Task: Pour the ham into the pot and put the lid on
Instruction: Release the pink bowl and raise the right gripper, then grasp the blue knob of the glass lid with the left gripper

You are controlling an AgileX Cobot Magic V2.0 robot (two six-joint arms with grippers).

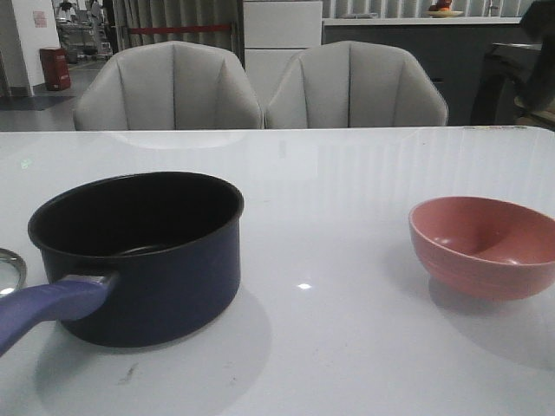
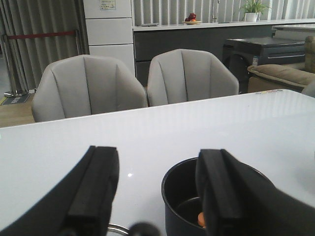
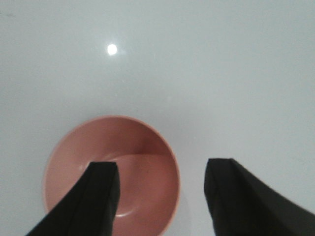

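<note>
The dark navy pot [image 1: 147,260] stands on the table at the left, its blue-purple handle [image 1: 43,308] pointing toward the front left. In the left wrist view a bit of orange ham [image 2: 201,219] shows inside the pot [image 2: 179,196]. Only a sliver of the lid's steel rim [image 1: 10,269] shows at the far left edge, and it also appears in the left wrist view [image 2: 115,228]. My left gripper [image 2: 157,191] is open and empty above the lid and pot. My right gripper [image 3: 165,196] is open and empty above the pink bowl [image 3: 142,162], which looks empty.
The pink bowl [image 1: 486,247] sits at the right of the white table [image 1: 329,225]. Two grey chairs [image 1: 169,87] stand behind the table's far edge. Only part of the right gripper shows in the front view, at the top right edge.
</note>
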